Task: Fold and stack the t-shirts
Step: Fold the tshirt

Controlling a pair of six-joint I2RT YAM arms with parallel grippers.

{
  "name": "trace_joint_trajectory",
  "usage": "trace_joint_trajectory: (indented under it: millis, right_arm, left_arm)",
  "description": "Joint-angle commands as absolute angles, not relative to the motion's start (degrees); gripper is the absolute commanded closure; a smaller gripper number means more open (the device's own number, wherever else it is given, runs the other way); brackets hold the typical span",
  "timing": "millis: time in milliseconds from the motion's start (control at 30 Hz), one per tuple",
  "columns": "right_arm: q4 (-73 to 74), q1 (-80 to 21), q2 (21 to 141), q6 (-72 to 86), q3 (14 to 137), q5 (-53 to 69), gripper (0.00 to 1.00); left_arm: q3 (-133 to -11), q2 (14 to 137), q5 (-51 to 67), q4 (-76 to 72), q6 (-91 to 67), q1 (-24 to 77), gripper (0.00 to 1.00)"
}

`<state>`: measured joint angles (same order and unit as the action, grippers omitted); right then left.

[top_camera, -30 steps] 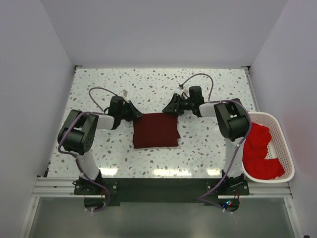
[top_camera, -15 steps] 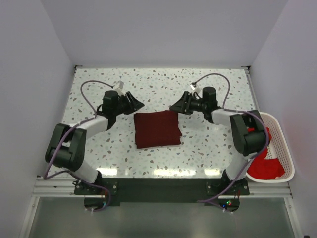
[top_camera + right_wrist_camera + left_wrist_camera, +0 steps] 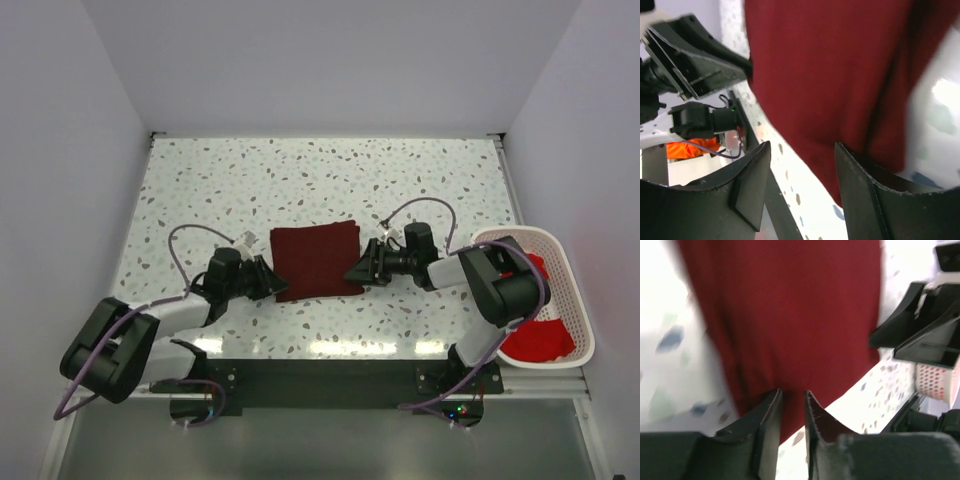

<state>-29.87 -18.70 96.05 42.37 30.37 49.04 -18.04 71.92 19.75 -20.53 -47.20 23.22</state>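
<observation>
A dark maroon t-shirt point(image 3: 316, 260) lies folded into a flat rectangle mid-table. It fills the left wrist view point(image 3: 790, 305) and the right wrist view point(image 3: 830, 65). My left gripper point(image 3: 268, 280) is low at its near-left corner, jaws only slightly apart at the cloth's edge. My right gripper point(image 3: 358, 272) is at the near-right corner, partly open, one finger over the cloth edge point(image 3: 802, 145). Brighter red t-shirts point(image 3: 525, 300) lie crumpled in the basket.
A white mesh basket point(image 3: 575, 290) stands at the table's right edge beside the right arm's base. The speckled tabletop point(image 3: 300, 180) stretches behind the shirt. White walls close in the left, back and right.
Both arms have swung from the shirt's far corners back toward me to its near corners. The folded shirt has stayed in place.
</observation>
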Motion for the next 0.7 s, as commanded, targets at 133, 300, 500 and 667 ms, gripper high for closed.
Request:
trace_joint_trajectory:
  millis: [133,300,500,667]
  right_arm:
    - [-33.42,-17.58,94.51,39.47,26.89,44.39,0.45]
    - [-23.73,-17.67,87.63,35.51,32.6,42.71,0.42]
    - [-30.22,-17.58,95.52,42.0,43.4,41.75,0.42]
    - [-35.77,-17.58,106.42,45.44,52.2,40.52,0.42]
  left_arm:
    - [-8.97,68.57,20.22,-25.67,-53.79,21.19,0.78]
    - [-13.78,58.89,16.53,-21.27,-52.3,17.32,0.72]
    - [-28.7,75.56,18.72,-29.43,-51.42,16.96,0.69]
    - [-37.17,90.93,18.37,-33.05,-51.33,16.09,0.74]
